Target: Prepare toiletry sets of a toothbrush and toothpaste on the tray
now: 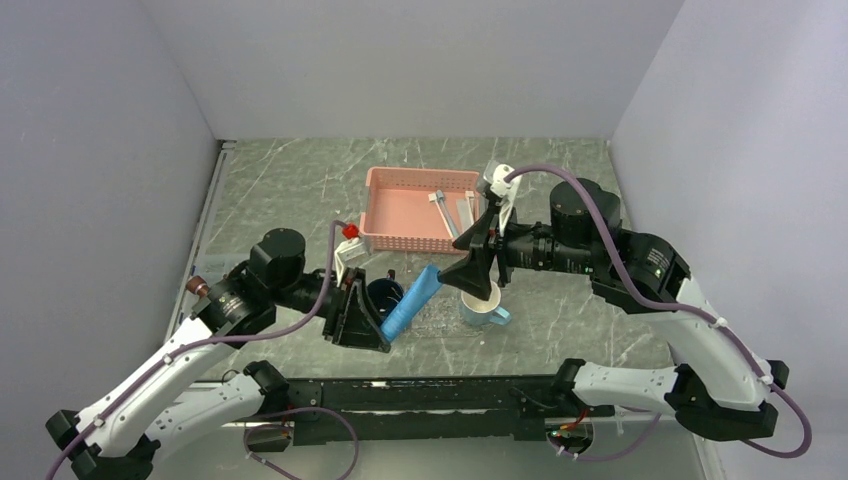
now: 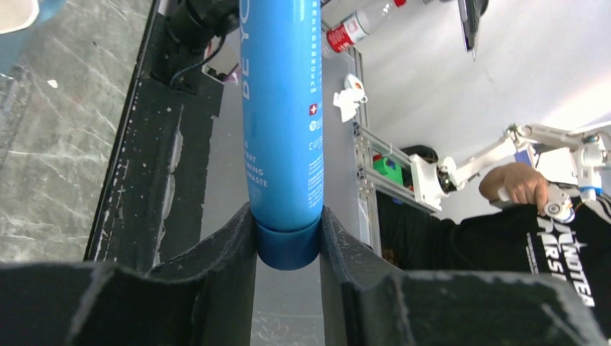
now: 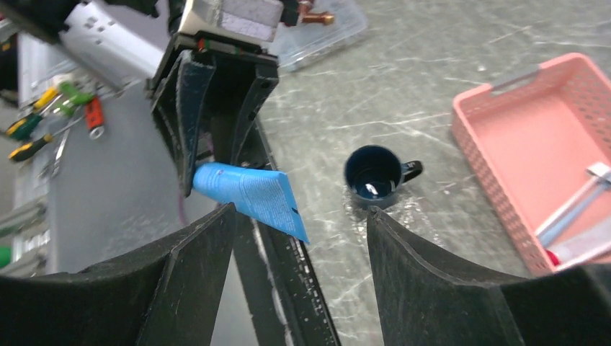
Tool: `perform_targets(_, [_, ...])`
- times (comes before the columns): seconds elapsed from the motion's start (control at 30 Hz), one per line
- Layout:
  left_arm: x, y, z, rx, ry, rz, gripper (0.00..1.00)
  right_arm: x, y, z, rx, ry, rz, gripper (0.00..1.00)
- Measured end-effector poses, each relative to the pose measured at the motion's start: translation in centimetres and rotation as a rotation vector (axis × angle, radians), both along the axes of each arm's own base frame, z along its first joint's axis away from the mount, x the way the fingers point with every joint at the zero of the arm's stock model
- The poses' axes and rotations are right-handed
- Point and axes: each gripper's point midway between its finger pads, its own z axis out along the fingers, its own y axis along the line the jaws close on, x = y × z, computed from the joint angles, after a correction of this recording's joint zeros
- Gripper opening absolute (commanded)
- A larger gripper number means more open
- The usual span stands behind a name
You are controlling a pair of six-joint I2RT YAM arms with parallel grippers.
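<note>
My left gripper [image 1: 372, 322] is shut on the cap end of a blue toothpaste tube [image 1: 410, 298] and holds it tilted up above the table. In the left wrist view the tube [image 2: 282, 108] rises from between my left gripper's [image 2: 288, 245] fingers. My right gripper [image 1: 472, 272] is open and empty, just right of the tube's flat end. In the right wrist view that flat end [image 3: 252, 193] reaches into the gap of my right gripper [image 3: 299, 223]. The clear tray [image 1: 440, 322] lies between the two mugs. Toothbrushes [image 1: 440, 208] lie in the pink basket, also in the right wrist view [image 3: 576, 202].
The pink slatted basket [image 1: 415, 212] stands behind the tray and shows at the right of the right wrist view [image 3: 533, 137]. A dark blue mug [image 1: 385, 295] [image 3: 375, 173] stands left of the tray. A light blue mug [image 1: 487, 312] stands under my right gripper.
</note>
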Motion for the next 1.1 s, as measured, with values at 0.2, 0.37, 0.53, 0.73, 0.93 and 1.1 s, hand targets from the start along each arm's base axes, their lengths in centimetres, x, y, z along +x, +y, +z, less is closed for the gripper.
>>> perform_targets(0.2, [-1.7,1.1,-0.5,-0.011,-0.012,-0.065,0.00,-2.5,0.8,-0.5,0.024,0.068,0.200,0.68])
perform_targets(0.37, [-2.6,1.7,-1.0,-0.006,-0.016,-0.098,0.00,-4.8,1.6,-0.8,0.062,0.127,0.354,0.68])
perform_targets(0.53, [-3.0,2.0,-1.0,-0.012,-0.028,-0.118,0.00,-5.6,2.7,-1.9,0.067,0.188,0.441,0.68])
perform_targets(0.73, [-3.3,2.2,-1.0,-0.021,-0.040,-0.137,0.00,-6.1,3.6,-3.3,0.063,0.251,0.501,0.63])
perform_targets(0.93, [-3.4,2.3,-1.2,-0.015,-0.039,-0.143,0.00,-7.2,4.2,-3.5,0.067,0.267,0.554,0.55])
perform_targets(1.1, [-3.5,2.3,-1.3,-0.014,-0.045,-0.148,0.00,-7.8,4.6,-3.7,0.059,0.274,0.580,0.46])
